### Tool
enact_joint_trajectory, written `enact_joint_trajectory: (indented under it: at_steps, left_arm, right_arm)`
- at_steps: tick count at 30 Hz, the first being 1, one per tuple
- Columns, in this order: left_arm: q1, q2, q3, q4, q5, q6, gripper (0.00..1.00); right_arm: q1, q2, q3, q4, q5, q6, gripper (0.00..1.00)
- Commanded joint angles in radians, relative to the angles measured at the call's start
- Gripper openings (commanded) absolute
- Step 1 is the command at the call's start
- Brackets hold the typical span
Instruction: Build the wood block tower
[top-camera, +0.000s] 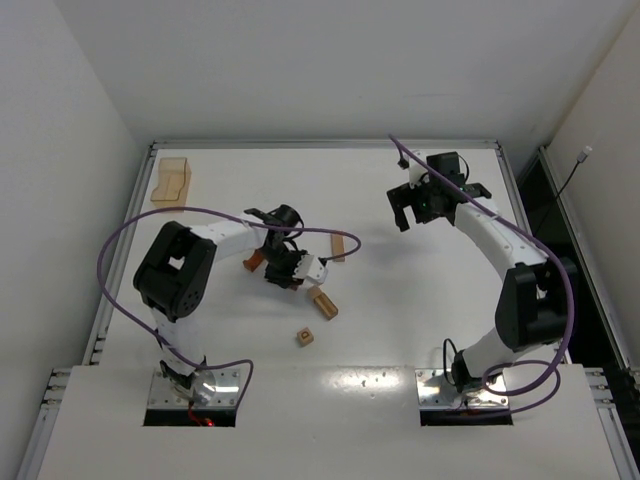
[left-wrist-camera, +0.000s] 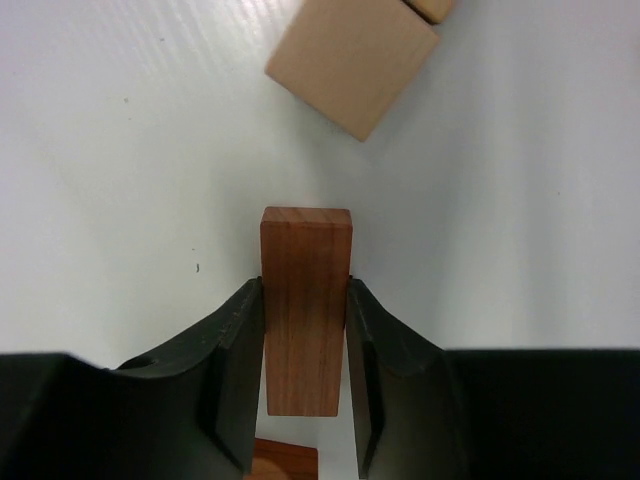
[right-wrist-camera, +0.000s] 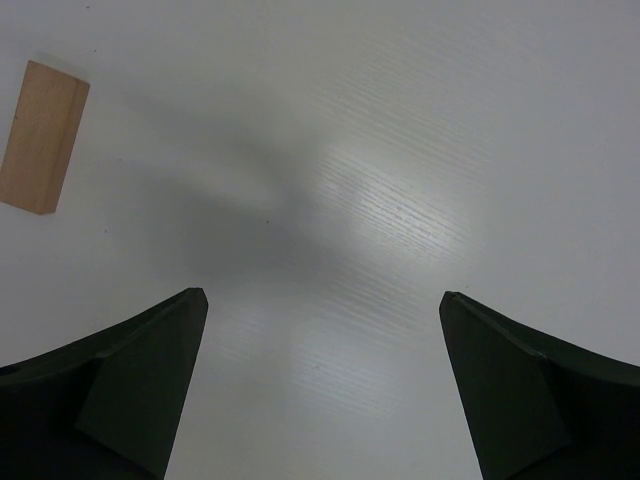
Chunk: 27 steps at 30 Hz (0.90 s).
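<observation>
Left jaws clamp a reddish-brown bar near a tan block; right jaws hang wide apart above the white table.

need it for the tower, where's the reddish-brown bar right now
Left wrist view: the reddish-brown bar sits clamped in the left tool, left of table centre, just short of a light tan block.
</observation>
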Motion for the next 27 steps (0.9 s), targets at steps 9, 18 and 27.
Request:
enact_joint_trajectory:
  at_steps: [9,18,27]
  left_arm:
    - [0.003,0.094,0.272,0.134,0.009,-0.851,0.0]
    - [-0.027,-0.076,0.14,0.444,-0.308,-1.358,0.0]
    - [-0.04,-0.013,0.16,0.464,-0.564,-1.645,0.0]
  right_arm:
    - [-0.003,-0.043,-0.004,0.035,-0.037,0.061,0.96]
    - [-0.003,-0.031,0.028,0.035,-0.058,0.101,0.95]
    - [-0.003,0.0,0.046,0.035,-0.084,0.173,0.9]
